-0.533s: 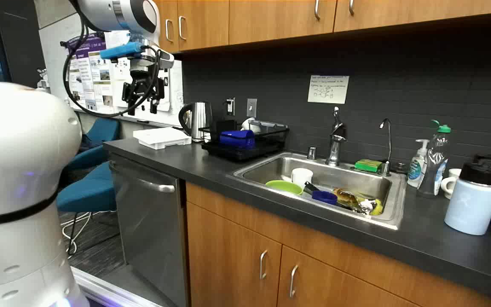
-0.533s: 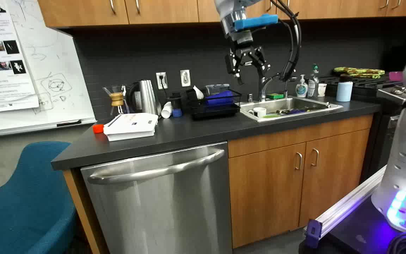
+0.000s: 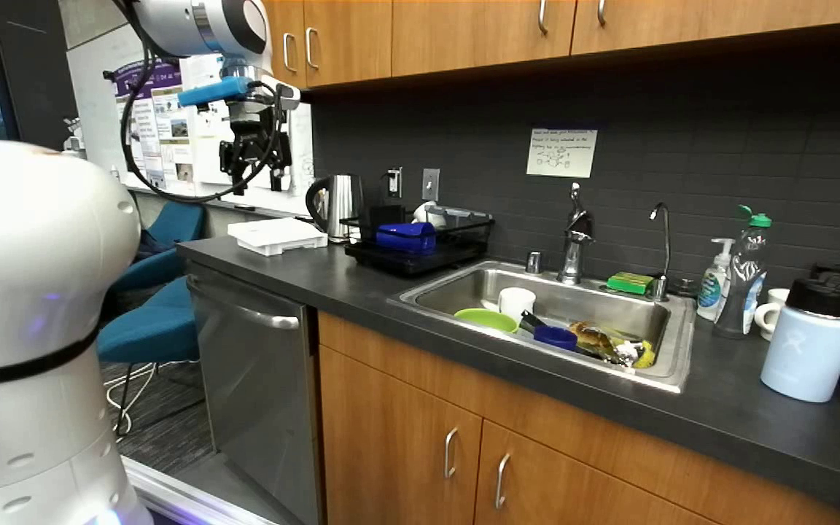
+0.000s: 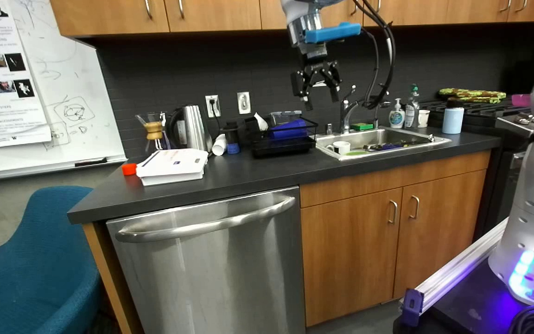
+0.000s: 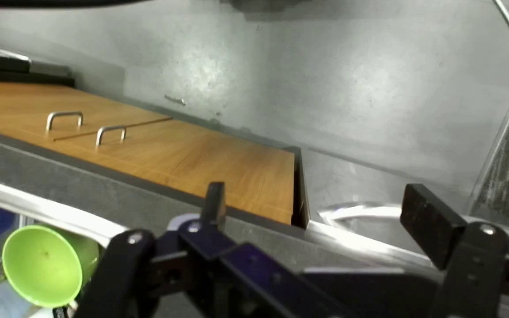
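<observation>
The Robotiq gripper [image 4: 321, 101] is held in mid-air above the dark countertop [image 4: 244, 178]; its fingers [image 5: 431, 225], aimed toward six o'clock in both exterior views, are spread wide, with nothing gripped between them. Taking the gripper as the clock's centre in an exterior view, the black dish rack [image 4: 283, 147], among the things nearest to it, is seen on the countertop at about seven o'clock, with a blue plastic item [image 4: 290, 133] lodged in it. The stainless-steel sink [image 3: 678, 343], also near, is set into the countertop at four o'clock, and in it are gathered a white mug [image 3: 517, 301], a lime-green cup [image 3: 488, 319] and a blue bowl [image 3: 555, 337]. Just short of nine o'clock, a metal electric kettle [image 4: 196, 127] is stood, and at eight, a flat white box-like item [image 4: 172, 167] is laid. Below, at half past seven, the dishwasher [image 4: 202, 273] is fitted under the countertop. In the wrist view, the wooden cabinet doors [image 5: 237, 168] are seen near ten o'clock of the gripper.
</observation>
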Motion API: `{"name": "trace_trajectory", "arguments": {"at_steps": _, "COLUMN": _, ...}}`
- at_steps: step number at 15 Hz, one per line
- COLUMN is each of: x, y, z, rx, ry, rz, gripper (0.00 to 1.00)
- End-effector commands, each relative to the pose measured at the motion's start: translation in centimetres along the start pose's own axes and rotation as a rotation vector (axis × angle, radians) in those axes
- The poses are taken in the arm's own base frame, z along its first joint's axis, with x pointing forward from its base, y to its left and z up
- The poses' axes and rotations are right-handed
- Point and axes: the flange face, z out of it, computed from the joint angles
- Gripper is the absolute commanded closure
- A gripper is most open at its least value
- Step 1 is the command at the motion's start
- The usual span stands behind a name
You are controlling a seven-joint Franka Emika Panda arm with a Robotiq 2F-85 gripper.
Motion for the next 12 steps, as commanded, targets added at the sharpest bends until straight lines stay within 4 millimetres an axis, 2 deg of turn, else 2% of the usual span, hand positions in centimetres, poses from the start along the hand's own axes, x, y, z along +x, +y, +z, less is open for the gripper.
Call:
{"name": "trace_trajectory", "arguments": {"at_steps": 1, "x": 2.2, "y": -0.2, "z": -0.1, "rx": -0.032, "ry": 0.169, "rz": -0.022, "gripper": 0.00}}
{"name": "trace_trajectory", "arguments": {"at_steps": 8, "x": 7.2, "y": -0.9, "z": 2.6, "rx": -0.156, "ry": 0.406, "rz": -0.191, "gripper": 0.00}}
{"name": "trace_trajectory", "arguments": {"at_steps": 12, "x": 9.2, "y": -0.8, "z": 3.2, "rx": -0.254, "ry": 0.407, "rz": -0.391, "gripper": 0.00}}
